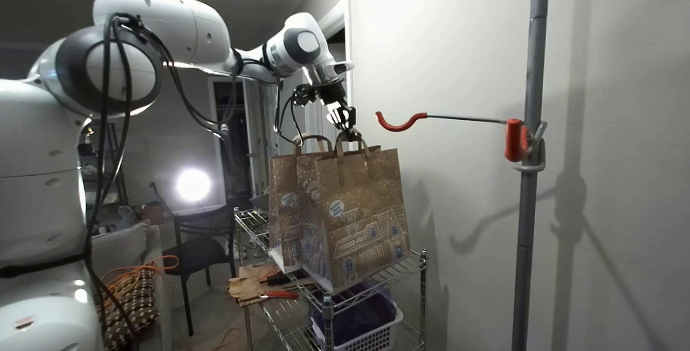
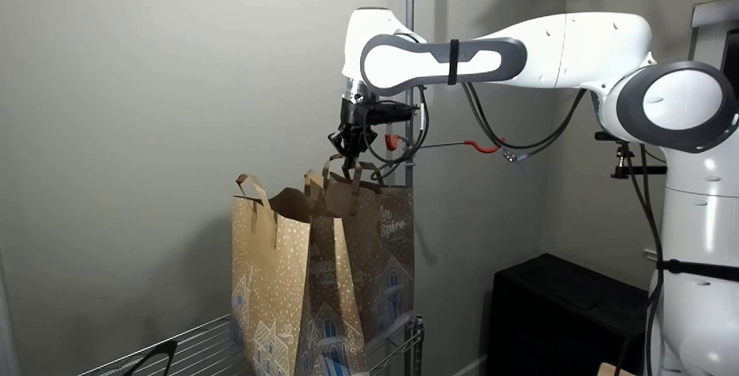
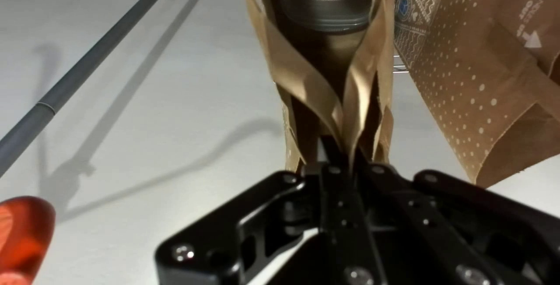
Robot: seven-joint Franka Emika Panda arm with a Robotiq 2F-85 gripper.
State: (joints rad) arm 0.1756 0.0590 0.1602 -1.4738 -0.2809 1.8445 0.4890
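A brown paper shopping bag with white dots and printed houses [image 1: 361, 221] is nearly upright at the corner of a silver wire shelf [image 2: 202, 348], its lower edge very close to the shelf's edge; whether the base presses on the wires, one cannot tell. The black gripper [image 3: 345, 151] is closed, and it has hold of both flat brown paper handles [image 3: 302, 77], whose strips come together above the bag's open top. A grey plastic container [image 3: 328, 13] lies inside this bag. A second brown paper bag of similar print [image 2: 268, 283] is just beside, so on that side there is little room. On the opposite side, open air lies between the bag and a red-coated curved metal hook [image 1: 399, 126], which reaches out from a grey vertical pole [image 1: 527, 232] near the pale wall [image 1: 458, 27].
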